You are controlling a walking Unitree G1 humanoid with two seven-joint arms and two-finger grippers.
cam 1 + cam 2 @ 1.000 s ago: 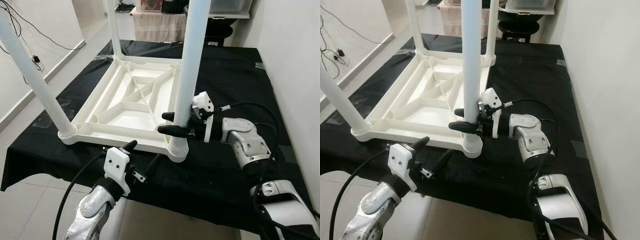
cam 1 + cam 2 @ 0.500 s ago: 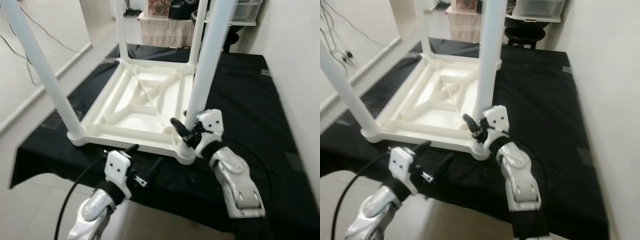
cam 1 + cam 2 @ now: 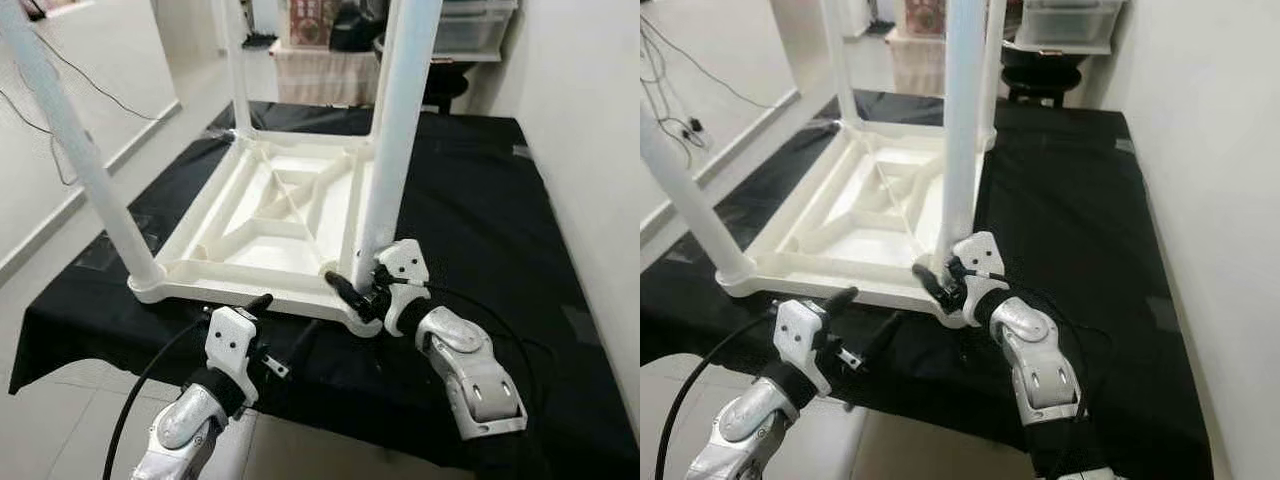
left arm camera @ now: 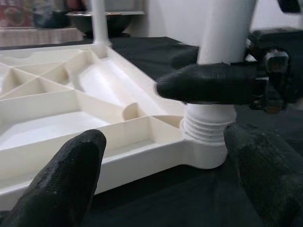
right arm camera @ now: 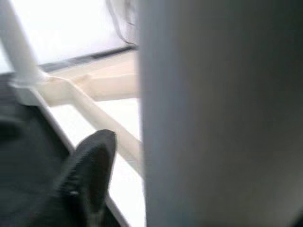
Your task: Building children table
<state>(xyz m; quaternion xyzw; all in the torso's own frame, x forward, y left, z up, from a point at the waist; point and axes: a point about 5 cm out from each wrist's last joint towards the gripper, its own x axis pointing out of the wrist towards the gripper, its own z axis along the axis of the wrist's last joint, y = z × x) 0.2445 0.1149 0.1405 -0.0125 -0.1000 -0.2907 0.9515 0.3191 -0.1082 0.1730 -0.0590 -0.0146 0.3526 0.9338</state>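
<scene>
Black-draped surface (image 3: 470, 170) under upturned white children's table (image 3: 262, 215)

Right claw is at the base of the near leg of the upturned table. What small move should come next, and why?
Probably twist the near leg further into its corner socket. The right claw sits around the leg's base, and the left wrist view shows screw threads exposed above the socket, so the leg looks not fully seated. The left claw hovers open just before that table corner, touching nothing.

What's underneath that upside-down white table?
A black cloth lies under the white tabletop, spreading past every edge. Whatever supports the cloth is covered and cannot be seen.
</scene>
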